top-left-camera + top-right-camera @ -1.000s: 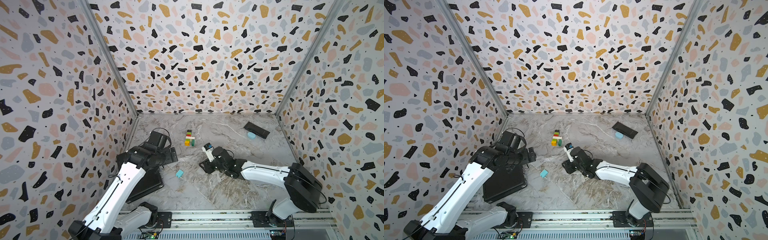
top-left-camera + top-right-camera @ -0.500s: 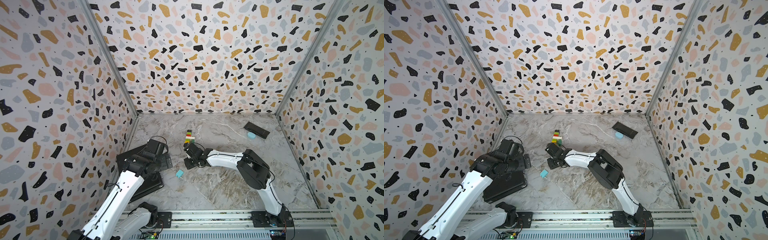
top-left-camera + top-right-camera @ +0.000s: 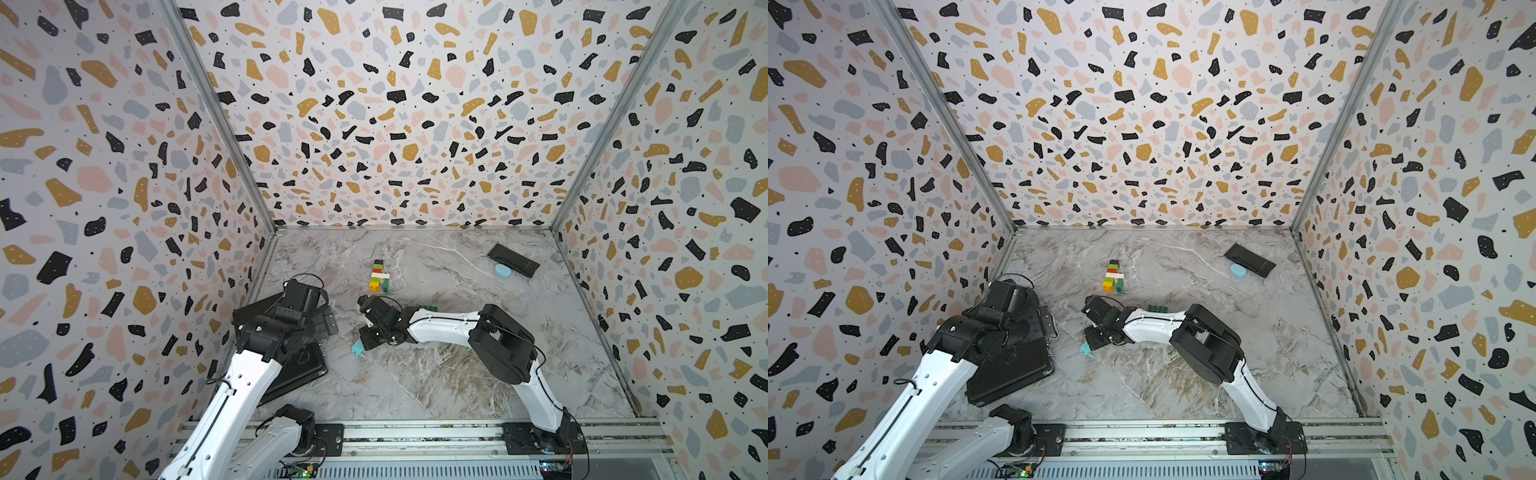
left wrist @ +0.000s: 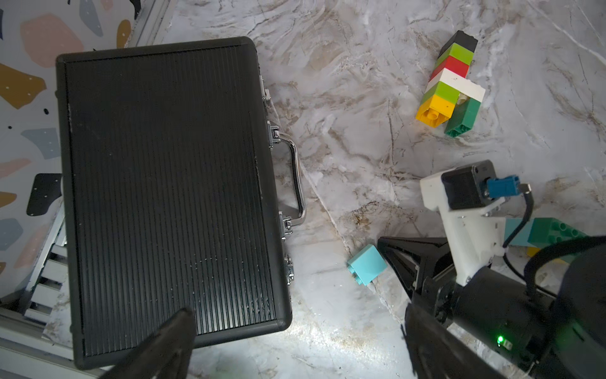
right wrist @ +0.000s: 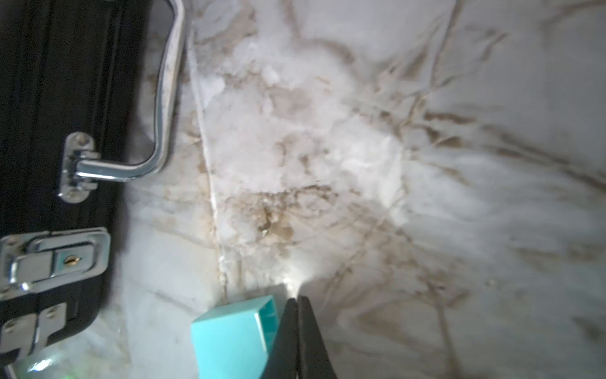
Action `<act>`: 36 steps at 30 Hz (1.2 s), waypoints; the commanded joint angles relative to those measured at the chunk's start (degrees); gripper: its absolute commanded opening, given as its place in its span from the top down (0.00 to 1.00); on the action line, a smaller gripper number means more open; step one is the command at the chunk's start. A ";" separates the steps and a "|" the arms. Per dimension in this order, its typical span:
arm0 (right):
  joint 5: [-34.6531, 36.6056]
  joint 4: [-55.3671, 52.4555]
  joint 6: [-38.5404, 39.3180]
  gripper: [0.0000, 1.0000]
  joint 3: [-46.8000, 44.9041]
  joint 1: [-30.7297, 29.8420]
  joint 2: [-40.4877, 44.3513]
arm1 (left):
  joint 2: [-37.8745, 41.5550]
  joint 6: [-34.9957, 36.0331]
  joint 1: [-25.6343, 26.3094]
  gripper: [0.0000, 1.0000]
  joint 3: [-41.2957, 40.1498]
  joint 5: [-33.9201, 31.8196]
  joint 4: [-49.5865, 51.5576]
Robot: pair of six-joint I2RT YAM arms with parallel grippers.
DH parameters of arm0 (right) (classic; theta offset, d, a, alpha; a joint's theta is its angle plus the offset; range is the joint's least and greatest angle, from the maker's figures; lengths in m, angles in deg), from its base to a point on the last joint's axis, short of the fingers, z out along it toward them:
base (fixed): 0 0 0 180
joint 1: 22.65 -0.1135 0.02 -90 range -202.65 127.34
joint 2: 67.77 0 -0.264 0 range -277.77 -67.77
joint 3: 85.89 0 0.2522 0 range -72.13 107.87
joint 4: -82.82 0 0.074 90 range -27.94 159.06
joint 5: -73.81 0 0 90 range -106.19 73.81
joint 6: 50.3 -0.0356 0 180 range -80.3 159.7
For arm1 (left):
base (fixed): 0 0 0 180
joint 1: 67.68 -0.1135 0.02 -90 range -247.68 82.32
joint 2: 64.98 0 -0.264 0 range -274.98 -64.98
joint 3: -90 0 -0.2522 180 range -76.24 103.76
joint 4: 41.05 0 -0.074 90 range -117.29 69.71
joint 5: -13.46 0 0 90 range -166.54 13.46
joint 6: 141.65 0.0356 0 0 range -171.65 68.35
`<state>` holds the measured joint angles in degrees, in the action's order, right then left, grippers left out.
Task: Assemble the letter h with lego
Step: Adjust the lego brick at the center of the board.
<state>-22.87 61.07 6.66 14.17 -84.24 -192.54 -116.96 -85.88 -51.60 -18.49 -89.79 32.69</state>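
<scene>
A black ribbed hard case [image 4: 164, 183] lies at the left of the marble-look tabletop [image 3: 457, 374]; the left fingers [image 3: 328, 323] hang over its handle edge, spread wide, empty. Next, a small light-blue square lego brick [image 4: 367, 264] lies loose on the tabletop. The right fingers [image 5: 293, 315] are clenched on nothing, just beside it. Beyond lies a joined lego stack [image 3: 378, 276] of black, lime, red, white, yellow and dark green; a dark-green studded brick [image 3: 428, 308] sits behind the right arm [image 3: 449, 328].

We see the right gripper [image 5: 297, 305] has come from well to the right of the light-blue brick [image 3: 357, 347] to just beside it, jaws closing from partly apart to pressed together. The right arm [image 3: 440, 328] has folded in toward that brick.
</scene>
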 commanded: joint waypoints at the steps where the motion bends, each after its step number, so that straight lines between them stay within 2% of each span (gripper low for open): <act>1: -0.98 -0.51 -2.22 0.95 -4.20 -1.11 2.69 | 0.56 -0.53 -0.60 0.01 0.50 -1.40 -0.04; 9: -1.57 2.81 -4.22 0.92 -9.82 -4.22 7.41 | 0.22 -0.74 -1.13 0.01 0.51 -0.83 -0.03; 11: -1.68 2.89 -2.71 0.89 -10.39 -4.34 8.15 | 0.22 -0.78 -1.12 0.01 0.51 -0.83 -0.03; 14: 2.17 -0.19 3.52 0.82 -10.50 -4.34 9.90 | 0.13 -0.74 -1.21 0.01 0.43 -0.78 -0.04; 16: 5.75 -2.47 9.86 0.69 -10.43 -4.34 11.08 | 0.13 -0.75 -1.18 0.01 0.43 -0.65 -0.13; 18: 6.78 -3.52 15.81 0.47 -10.40 -4.25 11.69 | 0.14 -0.66 -1.20 0.01 0.34 -0.71 -0.26; 19: 5.00 -3.35 19.58 0.38 -10.69 -4.25 11.83 | 0.12 -0.65 -1.14 0.01 0.34 -0.49 -0.27; 22: 0.95 -0.05 26.79 0.26 -12.37 -4.23 12.03 | 0.17 -0.65 -1.22 0.01 0.22 -0.26 -0.37; 27: -0.75 9.04 32.96 0.22 -14.19 -3.46 10.07 | 0.21 -0.66 -1.22 0.01 0.25 -0.27 -0.39; 30: -7.36 11.63 34.67 0.20 -13.38 -2.07 7.87 | 0.14 -0.57 -1.20 0.01 0.24 0.16 -0.37; 36: -9.19 18.17 38.48 0.20 -14.52 -1.04 5.92 | 0.15 -0.48 -1.17 0.01 0.25 0.53 -0.48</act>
<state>-28.83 75.06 41.57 -0.01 -85.79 -185.93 -117.01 -86.34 -52.52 -18.49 -89.42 32.67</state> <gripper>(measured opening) 0.799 0.989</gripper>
